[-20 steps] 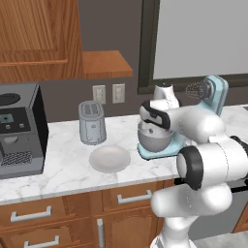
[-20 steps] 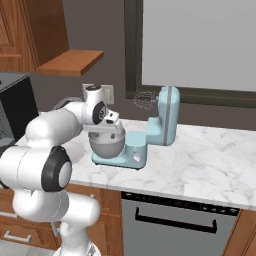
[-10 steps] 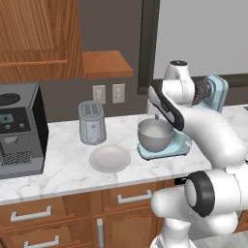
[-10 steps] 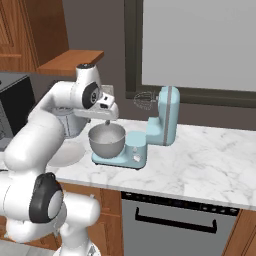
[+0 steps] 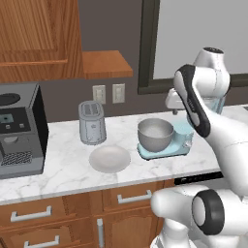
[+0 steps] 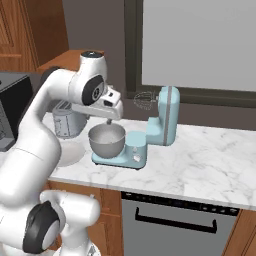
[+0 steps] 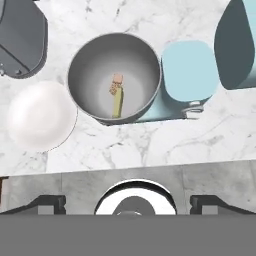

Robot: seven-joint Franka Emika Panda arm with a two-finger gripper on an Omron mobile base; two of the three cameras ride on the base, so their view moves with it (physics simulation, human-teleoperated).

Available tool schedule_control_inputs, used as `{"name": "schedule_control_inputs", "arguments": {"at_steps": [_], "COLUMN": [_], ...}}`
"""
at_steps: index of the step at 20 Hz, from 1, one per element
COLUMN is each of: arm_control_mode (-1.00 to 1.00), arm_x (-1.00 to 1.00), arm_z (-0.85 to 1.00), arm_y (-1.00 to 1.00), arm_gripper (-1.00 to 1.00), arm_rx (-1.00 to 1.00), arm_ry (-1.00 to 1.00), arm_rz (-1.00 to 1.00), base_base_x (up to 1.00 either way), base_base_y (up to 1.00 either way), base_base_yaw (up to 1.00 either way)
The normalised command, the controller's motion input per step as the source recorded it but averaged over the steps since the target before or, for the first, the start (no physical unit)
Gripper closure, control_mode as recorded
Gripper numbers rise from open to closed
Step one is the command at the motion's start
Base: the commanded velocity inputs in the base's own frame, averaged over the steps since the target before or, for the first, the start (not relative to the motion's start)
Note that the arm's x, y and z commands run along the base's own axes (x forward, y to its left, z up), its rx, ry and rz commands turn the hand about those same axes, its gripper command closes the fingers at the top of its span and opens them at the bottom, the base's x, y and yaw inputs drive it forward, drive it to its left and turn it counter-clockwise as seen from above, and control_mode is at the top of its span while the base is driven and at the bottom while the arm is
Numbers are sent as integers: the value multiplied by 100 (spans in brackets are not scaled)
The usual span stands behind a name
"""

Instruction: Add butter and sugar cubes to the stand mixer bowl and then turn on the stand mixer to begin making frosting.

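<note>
Gripper [image 7: 128,202]: hanging above the stand mixer bowl, jaws standing wide apart, holding nothing, touching nothing; two dark finger tips [image 7: 47,202] showing at the bottom of the hand view.
Stand mixer bowl [image 7: 114,77]: one, deep, round, brushed-steel grey, sitting on the mixer's flat blue base, open at the top.
Butter [image 7: 117,104]: one thin yellow-green stick, lying flat on the floor of the bowl, near the bowl's middle.
Sugar cubes [image 7: 116,84]: tiny tan-brown cubes, lying inside the bowl at one end of the butter, touching it; bunched too close to count, at least two.
Stand mixer [image 6: 150,131]: one, light blue, smooth; head tilting up, wire whisk [image 6: 143,98] hanging clear above the bowl's rim.
Plate [image 5: 110,159]: one, flat, pale, round, glossy, lying just beside the bowl.
Toaster [image 5: 92,122]: one, grey, boxy with rounded corners, standing behind the plate, near the bowl.
Coffee machine [image 5: 18,130]: one, black, blocky, standing well apart from the bowl, past the toaster.
Counter [image 5: 63,169]: white marble with grey veins, carrying the bowl and everything around it.
</note>
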Motion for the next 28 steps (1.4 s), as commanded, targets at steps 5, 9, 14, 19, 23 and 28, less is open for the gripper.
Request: {"name": "schedule_control_inputs", "arguments": {"at_steps": [5, 9, 14, 19, 23, 28], "arm_control_mode": [-100, -100, -100, -100, -100, -100], "arm_x": [-53, -6, 3, 18, 30, 26], "arm_z": [14, 14, 12, 13, 9, 12], "arm_y": [-72, -73, -67, -55, -46, -43], "arm_gripper": [-100, -100, -100, -100, -100, -100], "arm_rx": [17, 19, 17, 17, 16, 13], "arm_ry": [-6, -15, -17, -12, -8, -7], "arm_rz": [0, 0, 0, -1, -1, -2], "base_base_x": [0, 0, 0, 0, 0, 0], "base_base_y": [0, 0, 0, 0, 0, 0], "base_base_yaw": [0, 0, 0, 0, 0, 0]}}
